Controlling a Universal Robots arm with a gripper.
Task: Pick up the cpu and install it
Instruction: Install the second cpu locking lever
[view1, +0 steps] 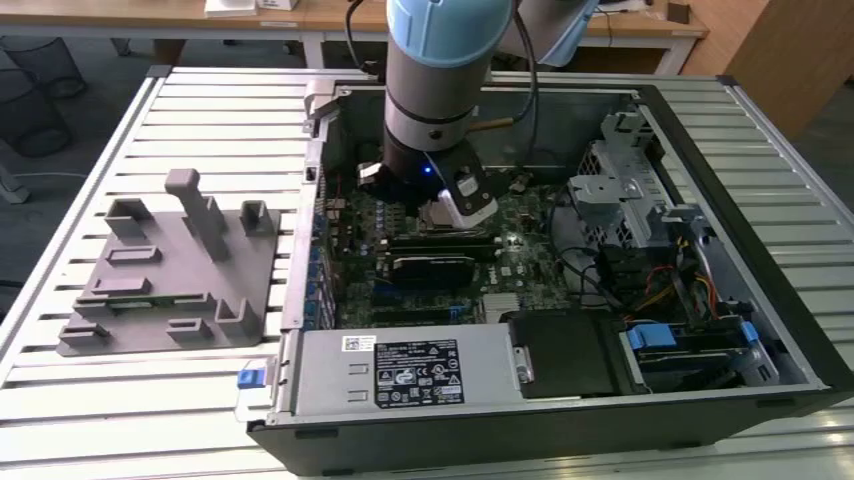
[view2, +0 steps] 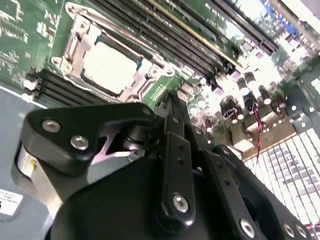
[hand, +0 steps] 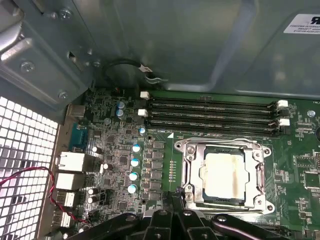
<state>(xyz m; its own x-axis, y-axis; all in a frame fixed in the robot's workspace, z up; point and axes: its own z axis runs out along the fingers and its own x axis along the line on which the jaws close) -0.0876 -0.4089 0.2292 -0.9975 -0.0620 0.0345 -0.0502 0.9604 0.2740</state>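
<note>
Exterior view: the arm (view1: 434, 90) reaches down into the open computer case (view1: 747, 330), which lies on a slatted metal table (view1: 200, 110). The gripper (view1: 454, 205) hangs just above the green motherboard (view1: 358, 290), near the middle of the case. A grey plastic fixture (view1: 174, 270) stands on the table toward the exterior view's left, close beside the case. The power supply (view1: 400, 372) takes up the left part of the case's near side.

Second wrist view: the black gripper (view2: 172, 102) tapers to a point where its fingertips meet, pressed together with nothing between them. The tip sits just beside one corner of the socket (view2: 75, 42). The cpu (view2: 107, 65) lies flat inside the metal socket frame, its pale top exposed. Memory slots (view2: 190, 37) run alongside the socket.

First wrist view: the cpu (hand: 225, 176) is seated in the socket (hand: 192, 175), square to the frame. The gripper (hand: 175, 195) tip is closed, beside the socket's corner and apart from the cpu. Four memory slots (hand: 210, 116) lie between the socket and the case wall. A red and black wire (hand: 40, 187) crosses the perforated panel.
</note>
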